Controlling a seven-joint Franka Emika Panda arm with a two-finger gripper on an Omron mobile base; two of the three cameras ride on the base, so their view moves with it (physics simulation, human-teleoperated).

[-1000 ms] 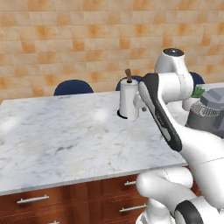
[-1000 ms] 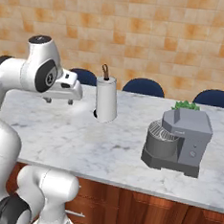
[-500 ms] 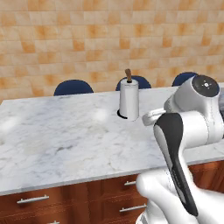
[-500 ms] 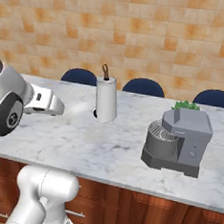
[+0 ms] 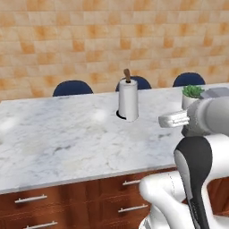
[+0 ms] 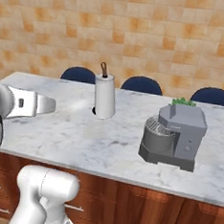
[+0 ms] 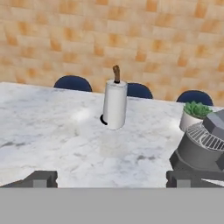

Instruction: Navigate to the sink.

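The sink is out of view. My gripper (image 7: 113, 180) is open: its two dark fingertips (image 7: 42, 178) stand wide apart at the bottom of the hand view with nothing between them. The white hand (image 6: 34, 104) is held level, in front of a marble island counter (image 5: 58, 138) and well above its top. It points across the counter toward a paper towel roll (image 7: 115, 104).
The paper towel roll (image 5: 128, 100) stands upright mid-counter. A grey stand mixer (image 6: 174, 136) and a small potted plant (image 7: 197, 113) sit to its right. Three blue chair backs (image 6: 78, 74) line the far side under an orange tiled wall. Wooden drawers (image 5: 53, 197) front the counter.
The arm has drawn back from over the counter, and the hand, which pointed down, now sits level. The counter and its objects have barely shifted in the views.
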